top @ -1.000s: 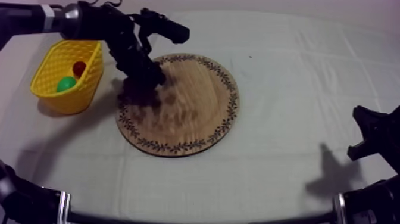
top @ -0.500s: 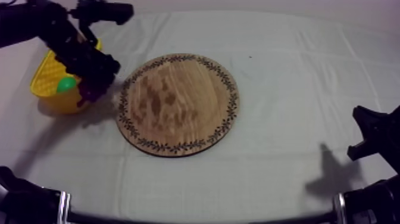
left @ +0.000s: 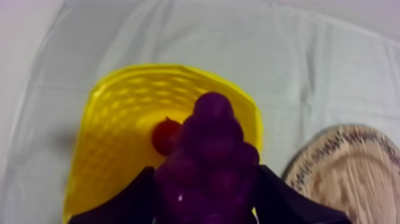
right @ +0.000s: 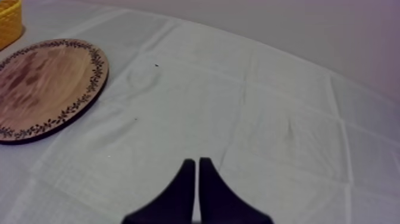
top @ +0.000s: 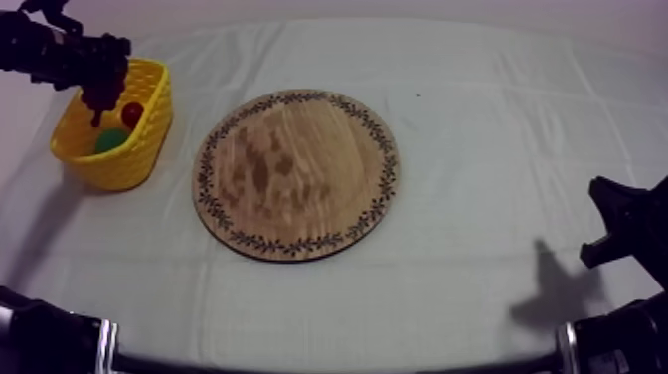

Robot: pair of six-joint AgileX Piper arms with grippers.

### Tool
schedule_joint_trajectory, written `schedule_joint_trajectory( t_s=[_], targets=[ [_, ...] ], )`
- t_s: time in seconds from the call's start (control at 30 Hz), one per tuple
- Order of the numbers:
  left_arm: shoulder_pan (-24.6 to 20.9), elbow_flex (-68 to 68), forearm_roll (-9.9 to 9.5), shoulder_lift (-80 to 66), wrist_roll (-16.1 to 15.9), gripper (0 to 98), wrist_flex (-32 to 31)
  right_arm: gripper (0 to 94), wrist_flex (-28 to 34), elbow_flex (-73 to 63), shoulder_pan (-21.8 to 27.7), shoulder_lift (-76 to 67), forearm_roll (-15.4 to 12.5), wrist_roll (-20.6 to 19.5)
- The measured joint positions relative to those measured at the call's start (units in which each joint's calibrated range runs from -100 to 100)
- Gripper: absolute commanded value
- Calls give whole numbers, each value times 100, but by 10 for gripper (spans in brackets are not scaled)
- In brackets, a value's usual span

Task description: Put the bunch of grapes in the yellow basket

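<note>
A purple bunch of grapes [left: 212, 152] hangs over the yellow basket [left: 116, 113], with my left gripper [left: 205, 174] shut on it; its black fingers [left: 122, 202] sit either side of the bunch. In the top view that gripper [top: 99, 88] hovers above the basket [top: 119, 169] at the far left, the dark grapes [top: 98, 102] dangling under it. Inside the basket lie a small red fruit [top: 131, 113] and a green fruit [top: 108, 141]. The round wooden board [top: 296, 174] is bare. My right gripper [right: 197, 165] rests shut over the cloth at the right.
The board's patterned rim [left: 333, 146] lies just beside the basket. From the right wrist, the board [right: 44, 83] and a corner of the basket [right: 8, 21] are far off. My right arm [top: 621, 229] sits low at the table's right edge.
My left gripper lifted the grapes off the board's left part and carried them left and back, from beside the basket to above it. The right arm stayed still.
</note>
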Motion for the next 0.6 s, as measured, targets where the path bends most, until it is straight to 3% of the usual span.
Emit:
schedule_joint_trajectory(
  t_s=[0.37,0.43,0.6],
  targets=[
    [-226,-367,-6,782,0,474,-42,4,0,0,0,0,0,0],
    [-245,-441,2,867,-27,536,-25,4,0,0,0,0,0,0],
    [-290,-508,15,939,-86,795,1,4,0,0,0,0,0,0]
  ],
)
